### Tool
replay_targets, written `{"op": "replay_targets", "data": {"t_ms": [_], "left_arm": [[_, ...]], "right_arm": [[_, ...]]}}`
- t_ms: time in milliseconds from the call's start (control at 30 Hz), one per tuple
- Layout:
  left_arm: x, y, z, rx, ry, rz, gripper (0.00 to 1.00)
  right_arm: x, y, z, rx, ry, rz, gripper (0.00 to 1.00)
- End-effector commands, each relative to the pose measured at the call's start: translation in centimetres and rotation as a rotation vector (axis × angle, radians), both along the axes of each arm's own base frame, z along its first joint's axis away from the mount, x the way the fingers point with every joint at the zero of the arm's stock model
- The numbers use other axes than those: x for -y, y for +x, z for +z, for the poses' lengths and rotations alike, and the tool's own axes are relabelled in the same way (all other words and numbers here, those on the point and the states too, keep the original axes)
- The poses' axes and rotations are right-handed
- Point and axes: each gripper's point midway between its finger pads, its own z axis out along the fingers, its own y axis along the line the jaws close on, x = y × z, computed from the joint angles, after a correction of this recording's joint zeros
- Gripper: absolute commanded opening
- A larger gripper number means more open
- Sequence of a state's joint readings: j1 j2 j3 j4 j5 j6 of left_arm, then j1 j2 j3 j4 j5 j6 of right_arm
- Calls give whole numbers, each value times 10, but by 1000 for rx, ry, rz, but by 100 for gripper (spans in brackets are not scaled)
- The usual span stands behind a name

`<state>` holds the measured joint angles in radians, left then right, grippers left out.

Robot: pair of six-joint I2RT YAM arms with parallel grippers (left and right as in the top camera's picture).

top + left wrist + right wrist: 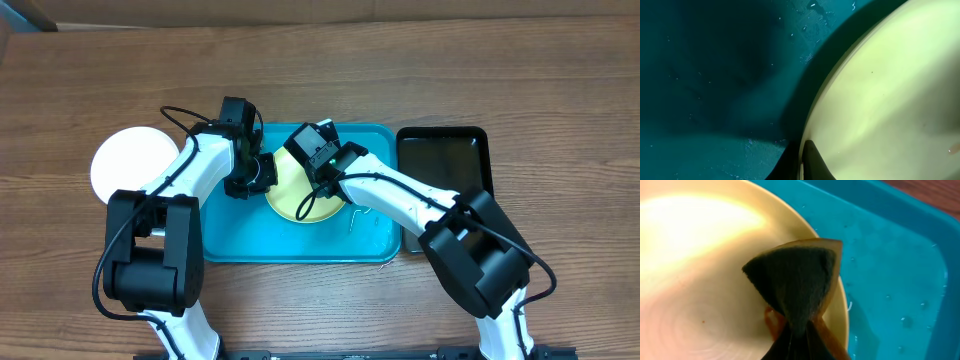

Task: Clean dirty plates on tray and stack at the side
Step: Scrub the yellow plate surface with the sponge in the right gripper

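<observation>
The right end effector [796,339], pinching the sponge [795,280], should scrub toward the orange speck [703,321] on the plate [700,270] (the left end effector [252,178] seems to grip its rim).

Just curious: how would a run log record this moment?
left pincer: grips yellow-green plate rim | right pincer: holds sponge against plate | location: turquoise tray

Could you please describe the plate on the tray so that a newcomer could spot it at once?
Find the big turquoise tray in the middle of the wooden table. One plate lies inside it. It is pale yellow, unlike the white plate off the tray to the left.
</observation>
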<state>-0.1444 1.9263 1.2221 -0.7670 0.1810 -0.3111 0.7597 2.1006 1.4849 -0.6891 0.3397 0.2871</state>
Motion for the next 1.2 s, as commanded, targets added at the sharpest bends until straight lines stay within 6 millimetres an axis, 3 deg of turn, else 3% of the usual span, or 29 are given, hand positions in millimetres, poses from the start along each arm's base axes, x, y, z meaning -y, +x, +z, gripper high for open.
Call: {"op": "replay_targets", "data": {"t_ms": [0,267,467,633,767,933,1033,1167], "left_arm": [[-3,-15,-17,-58,33,-26,4],[-3,-15,-17,-58,33,-26,4],[-3,-15,-17,-58,33,-26,4],[-3,-15,-17,-58,33,-26,4],[-3,-15,-17,-58,33,-26,4],[-3,-15,-17,-58,33,-26,4],[-3,-15,-17,-58,33,-26,4],[-3,-15,-17,-58,33,-26,4]], "right_arm": [[-9,-7,-16,-64,39,15,4],[-25,-28,-39,-202,118,57,4],[-43,-40,-36,-288,223,95,4],[-61,-46,-22,-386,372,135,4],[-74,-42,5,-444,534,179,4],[-70,-23,68,-468,770,237,4],[-46,-8,101,-444,849,211,4],[7,7,125,-402,838,113,4]]}}
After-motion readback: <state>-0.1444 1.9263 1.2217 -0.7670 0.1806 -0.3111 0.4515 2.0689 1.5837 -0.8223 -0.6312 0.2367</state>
